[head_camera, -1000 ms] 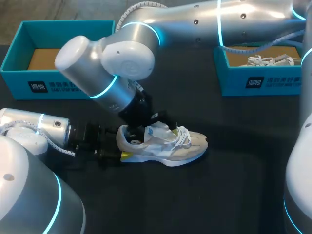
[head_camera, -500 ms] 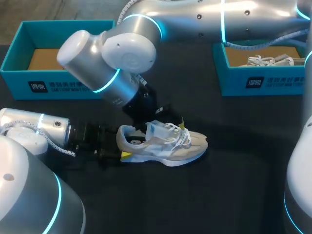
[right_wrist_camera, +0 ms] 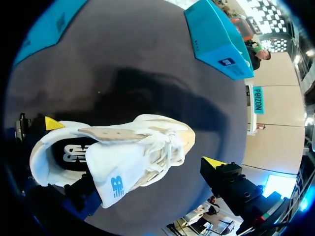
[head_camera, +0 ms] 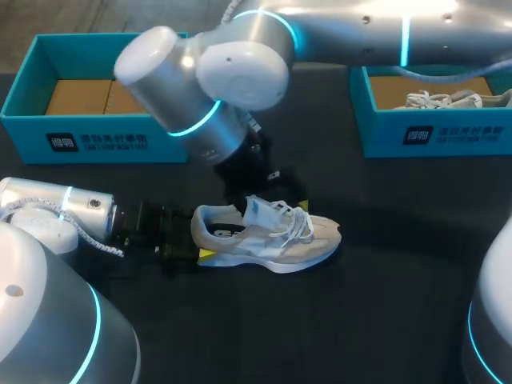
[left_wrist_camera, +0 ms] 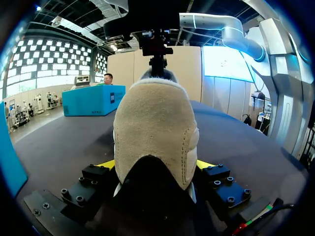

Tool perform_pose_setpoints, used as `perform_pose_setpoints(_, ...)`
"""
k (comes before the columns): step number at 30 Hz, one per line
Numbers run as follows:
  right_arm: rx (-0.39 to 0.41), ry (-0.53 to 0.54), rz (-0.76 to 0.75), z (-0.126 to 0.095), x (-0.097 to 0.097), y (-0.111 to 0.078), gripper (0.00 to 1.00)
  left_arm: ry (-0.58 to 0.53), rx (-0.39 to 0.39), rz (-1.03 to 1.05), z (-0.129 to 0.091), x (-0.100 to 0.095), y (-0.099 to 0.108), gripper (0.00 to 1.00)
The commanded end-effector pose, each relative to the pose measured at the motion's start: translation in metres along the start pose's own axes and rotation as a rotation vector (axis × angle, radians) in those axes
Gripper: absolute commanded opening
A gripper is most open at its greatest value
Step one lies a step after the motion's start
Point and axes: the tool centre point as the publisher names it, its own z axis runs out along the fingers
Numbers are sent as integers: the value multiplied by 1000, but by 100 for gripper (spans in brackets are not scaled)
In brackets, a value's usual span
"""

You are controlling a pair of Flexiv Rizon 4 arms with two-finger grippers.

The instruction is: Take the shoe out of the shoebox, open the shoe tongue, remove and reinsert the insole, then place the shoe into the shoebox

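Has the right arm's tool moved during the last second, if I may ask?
Yes: the right tool has drawn away from the white-and-beige sneaker, toward the right-hand teal shoebox.

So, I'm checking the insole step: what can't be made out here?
1. Right wrist view: the tongue hides one finger of the right gripper and the front of the insole.
2. Left wrist view: the heel of the shoe blocks everything inside it.
3. Head view: the tongue covers part of the right gripper's fingers.

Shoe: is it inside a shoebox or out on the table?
Out. The shoe stands upright on the table, heel gripped by the left end effector.
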Motion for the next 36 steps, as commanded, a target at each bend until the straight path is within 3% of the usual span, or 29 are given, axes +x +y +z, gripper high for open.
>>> perform_pose_setpoints(1,-3,146,165,1,-10,-7,100,-2,0,1,0,2,3,0)
perform_pose_setpoints(7,-1,202,167,-2,-8,-8,100,-2,0,1,0,2,3,0)
perform_pose_setpoints(8,-2,209,166,-2,-7,-8,82,-2,0,1,0,2,3,0)
perform_pose_setpoints(10,-3,213,164,-3,-5,-8,63,-2,0,1,0,2,3,0)
perform_pose_setpoints(11,-5,222,159,-4,-3,-8,48,-2,0,1,0,2,3,0)
perform_pose_setpoints(15,-5,237,158,-6,0,-8,28,-2,0,1,0,2,3,0)
perform_pose_setpoints(20,7,269,156,-8,3,-8,25,-2,0,1,0,2,3,0)
perform_pose_setpoints(25,19,304,174,-5,-4,-5,11,-2,0,1,0,2,3,0)
perform_pose_setpoints(28,21,316,183,-3,-9,-3,9,-2,0,1,0,2,3,0)
perform_pose_setpoints(31,29,337,187,2,-13,1,2,-2,0,1,0,2,3,0)
perform_pose_setpoints(36,46,335,193,12,-17,4,0,-2,0,1,0,2,3,0)
